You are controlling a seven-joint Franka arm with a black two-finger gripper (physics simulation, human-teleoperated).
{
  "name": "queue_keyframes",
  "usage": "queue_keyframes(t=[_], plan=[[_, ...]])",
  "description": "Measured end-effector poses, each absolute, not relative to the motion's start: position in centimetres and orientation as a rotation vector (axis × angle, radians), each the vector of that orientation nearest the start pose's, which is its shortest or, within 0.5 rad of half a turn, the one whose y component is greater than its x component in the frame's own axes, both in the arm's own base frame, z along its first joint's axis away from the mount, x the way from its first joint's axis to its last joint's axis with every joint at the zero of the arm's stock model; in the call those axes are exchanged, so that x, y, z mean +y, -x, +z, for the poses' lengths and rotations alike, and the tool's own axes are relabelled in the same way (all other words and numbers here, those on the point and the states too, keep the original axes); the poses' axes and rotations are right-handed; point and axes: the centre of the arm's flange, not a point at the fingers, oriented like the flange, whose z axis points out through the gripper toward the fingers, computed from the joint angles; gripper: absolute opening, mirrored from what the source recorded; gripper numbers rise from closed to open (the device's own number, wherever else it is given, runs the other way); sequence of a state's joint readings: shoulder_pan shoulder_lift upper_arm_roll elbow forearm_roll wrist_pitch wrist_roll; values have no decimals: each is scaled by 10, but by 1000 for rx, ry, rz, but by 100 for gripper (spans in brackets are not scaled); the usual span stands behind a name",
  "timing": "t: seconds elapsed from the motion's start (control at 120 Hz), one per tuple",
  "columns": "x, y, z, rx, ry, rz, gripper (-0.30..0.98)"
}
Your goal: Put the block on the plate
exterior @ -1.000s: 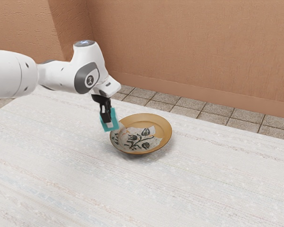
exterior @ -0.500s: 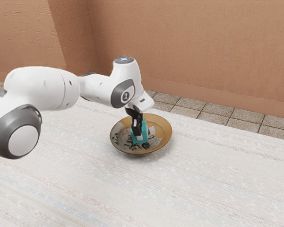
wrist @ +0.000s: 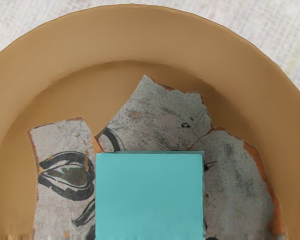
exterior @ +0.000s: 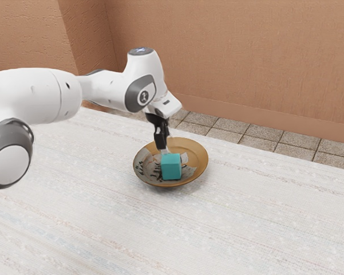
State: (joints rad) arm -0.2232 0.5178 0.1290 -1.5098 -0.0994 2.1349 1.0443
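Note:
The gripper [exterior: 163, 151] is over the plate, just above and behind the teal block [exterior: 172, 167] as the exterior view has it. It stands open, no longer holding the block, though the far finger is hard to make out. The block sits upright on the patterned inner part of the tan plate [exterior: 199, 158], inside the rim. Seen from the wrist, the block's flat teal top [wrist: 150, 197] lies below the hand, with the plate's broad rim [wrist: 135, 32] curving around beyond it.
A pale woven cloth [exterior: 246, 229] covers the table around the plate. Beyond the table's far edge are floor tiles [exterior: 263, 134] and an orange-brown wall [exterior: 234, 57]. The white arm [exterior: 40, 94] reaches in from the exterior view's left.
The block was carried over the plate from the exterior view's left and now rests in it. Since half a second ago, the gripper has let go and moved up, slightly toward that view's left.

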Motion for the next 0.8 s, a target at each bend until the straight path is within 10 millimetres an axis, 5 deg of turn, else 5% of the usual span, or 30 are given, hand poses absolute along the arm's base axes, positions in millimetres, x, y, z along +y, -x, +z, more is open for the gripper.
queue_keyframes(t=[0.375, 0.575, 0.8], plan=[[-34, -643, 523, 1238, 2906, -93, 68], [-26, -616, 555, 1069, 2976, -40, 68], [-19, -601, 565, 922, 3012, -11, 69]])
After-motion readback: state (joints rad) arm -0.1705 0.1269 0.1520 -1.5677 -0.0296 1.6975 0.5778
